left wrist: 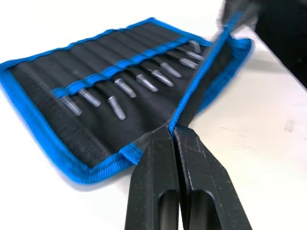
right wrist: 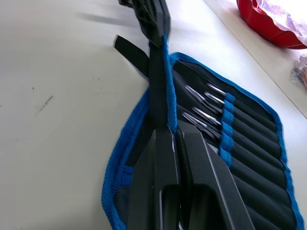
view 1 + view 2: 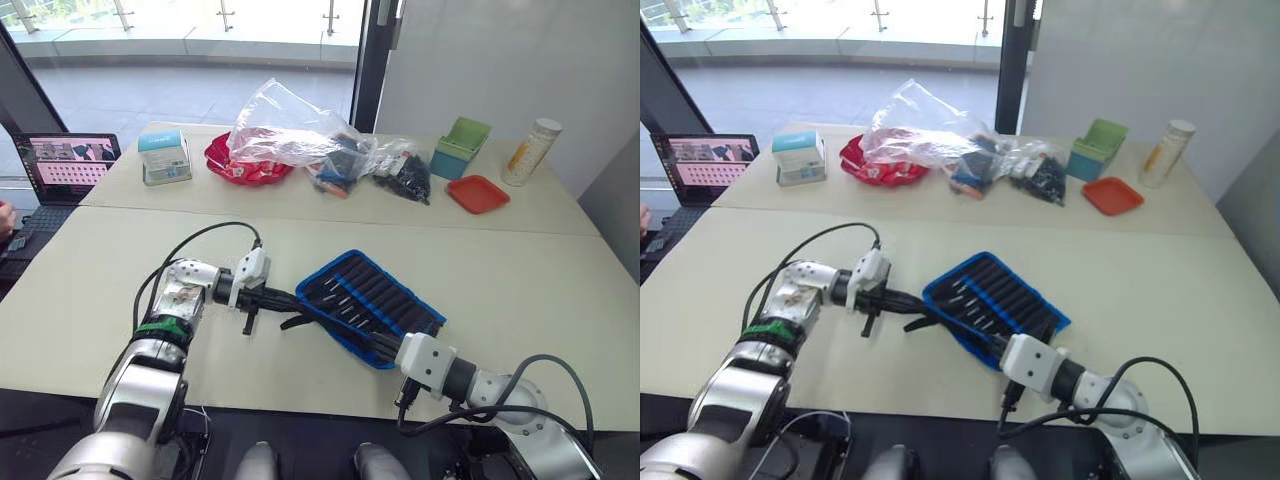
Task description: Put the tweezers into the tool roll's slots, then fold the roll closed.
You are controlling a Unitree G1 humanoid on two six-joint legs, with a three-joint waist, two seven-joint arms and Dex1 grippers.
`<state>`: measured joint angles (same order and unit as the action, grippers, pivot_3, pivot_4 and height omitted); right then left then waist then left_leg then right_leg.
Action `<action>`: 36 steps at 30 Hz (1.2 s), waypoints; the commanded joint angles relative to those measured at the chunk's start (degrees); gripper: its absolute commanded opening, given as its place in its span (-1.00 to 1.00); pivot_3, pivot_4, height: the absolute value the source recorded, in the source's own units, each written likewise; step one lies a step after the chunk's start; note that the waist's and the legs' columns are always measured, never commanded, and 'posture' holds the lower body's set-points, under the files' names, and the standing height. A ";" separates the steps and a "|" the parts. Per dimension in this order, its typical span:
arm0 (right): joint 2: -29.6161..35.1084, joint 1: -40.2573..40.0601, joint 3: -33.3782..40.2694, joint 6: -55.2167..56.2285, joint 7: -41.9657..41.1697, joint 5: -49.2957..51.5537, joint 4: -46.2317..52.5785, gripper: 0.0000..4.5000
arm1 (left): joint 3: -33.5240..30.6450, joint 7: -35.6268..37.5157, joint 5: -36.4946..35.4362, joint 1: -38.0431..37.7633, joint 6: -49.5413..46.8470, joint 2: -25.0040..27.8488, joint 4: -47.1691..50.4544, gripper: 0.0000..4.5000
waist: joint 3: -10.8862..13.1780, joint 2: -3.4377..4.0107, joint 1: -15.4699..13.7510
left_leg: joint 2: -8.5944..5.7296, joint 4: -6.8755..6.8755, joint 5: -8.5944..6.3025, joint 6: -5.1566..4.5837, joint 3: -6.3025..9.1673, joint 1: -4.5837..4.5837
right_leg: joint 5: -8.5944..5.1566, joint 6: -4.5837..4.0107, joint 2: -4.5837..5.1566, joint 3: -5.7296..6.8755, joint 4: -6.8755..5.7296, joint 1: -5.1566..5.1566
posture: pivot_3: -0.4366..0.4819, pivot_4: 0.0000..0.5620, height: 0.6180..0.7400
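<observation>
**A:** Where is the tool roll (image 3: 372, 306)?

**B:** Lying open on the pale table (image 3: 520, 280), inner face up, slanting away from the robot. The slots (image 1: 110, 72) run in a row across it under a blue band, and the tweezers (image 1: 146, 82) sit in them with their silvery tips showing below that band. I will not put a number on them; the far ones blur together.

**A:** And the grippers?

**B:** Both are on the roll's near blue-edged flap. The left gripper (image 1: 171, 132) has its fingers clenched on the flap's blue edge at the end nearest the strap (image 2: 132, 53), which lies flat on the table just beside that end. The right gripper (image 2: 173, 132) is pinched on the same edge at the roll's opposite end. Between them the flap stands lifted off the roll's face, its edge stretched in a taut line from one gripper to the other.

**A:** What lies around the roll?

**B:** Well beyond it, across the table seam, a crumpled clear plastic bag (image 3: 285, 125) over a red dish (image 3: 245, 165), with dark small items beside it. To the right of those, a green box (image 3: 462, 146), a flat orange tray (image 3: 477, 193) and a pale cylinder container (image 3: 531, 151). To the left of the bag, a small teal and white box (image 3: 164, 155); farther left, off the table's edge, an open laptop (image 3: 68, 165).
</observation>
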<state>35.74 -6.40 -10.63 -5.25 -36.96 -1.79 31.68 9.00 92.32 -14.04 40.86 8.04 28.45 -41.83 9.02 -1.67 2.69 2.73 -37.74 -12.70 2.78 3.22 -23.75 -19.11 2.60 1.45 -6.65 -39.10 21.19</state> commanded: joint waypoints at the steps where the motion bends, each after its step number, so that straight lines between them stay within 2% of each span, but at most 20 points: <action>1: 2.30 0.82 1.60 2.19 -0.83 -2.02 0.73 -1.00 | -1.02 -0.01 -3.19 -5.44 -7.71 4.22 14.76 -0.99 | 0.04 0.04 -0.11 | 0.01 0.00 0.00 0.00 0.00 0.00 | 0.00 0.00 0.00 0.00 -0.01 0.00 | -0.05 -0.47 0.63; 4: 3.05 1.30 2.09 2.86 -1.17 -1.88 0.10 -1.00 | -1.29 -1.45 -4.42 -8.70 -12.06 5.50 22.34 -0.99 | 0.04 0.05 -0.46 | 0.01 -0.03 0.00 0.00 -0.01 0.00 | 0.00 0.00 0.01 -0.01 0.00 -0.01 | -0.05 -0.47 0.63; 8: 4.90 4.54 3.36 4.64 -2.75 -1.79 -3.49 -1.00 | -1.49 -6.87 -7.82 -18.39 -21.95 8.59 41.77 -0.99 | 0.08 0.10 -0.28 | -0.02 -0.07 0.00 0.01 -0.03 0.00 | 0.00 0.00 0.07 -0.03 0.02 -0.05 | -0.05 -0.47 0.63; 15: 7.74 8.67 1.70 12.94 -3.05 -7.20 -10.03 -1.00 | -0.52 -15.80 -9.15 -25.48 -31.57 9.92 56.03 -0.99 | 0.16 0.22 -0.28 | 0.02 -0.07 -0.01 0.00 -0.05 0.03 | 0.00 0.00 0.02 -0.05 0.01 -0.05 | -0.05 -0.47 0.63; 22: 9.74 14.02 1.45 24.33 -0.02 -14.90 -19.31 -1.00 | 2.36 -26.19 -5.69 -26.25 -33.69 6.67 57.59 -0.99 | 0.21 0.28 -0.52 | -0.01 -0.08 -0.01 0.01 -0.07 0.05 | 0.00 0.00 0.04 -0.07 0.01 -0.05 | -0.05 -0.47 0.63; 29: 9.19 13.11 3.21 22.52 -3.29 -7.70 -18.93 -1.00 | 2.48 -28.48 -5.02 -24.72 -32.98 6.61 54.57 -0.99 | 0.21 0.29 -0.51 | -0.03 -0.09 -0.01 0.01 -0.07 0.05 | 0.01 -0.01 0.07 -0.08 -0.02 -0.05 | -0.05 -0.47 0.63; 36: 10.53 9.60 6.13 20.83 -3.77 -6.47 -15.77 -1.00 | 4.79 -28.64 -4.74 -19.41 -32.37 3.25 50.07 -0.99 | 0.23 0.34 -0.92 | -0.08 -0.10 -0.01 0.01 -0.08 0.03 | 0.00 -0.01 0.11 -0.08 -0.01 -0.06 | -0.05 -0.47 0.63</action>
<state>45.93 3.88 -6.85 16.48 -41.13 -9.11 13.77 12.92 63.60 -19.09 20.34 -25.20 32.27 8.94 9.25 -1.33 1.77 2.65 -37.85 -12.71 2.78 3.17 -23.72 -19.11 2.59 1.56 -6.70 -39.11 21.12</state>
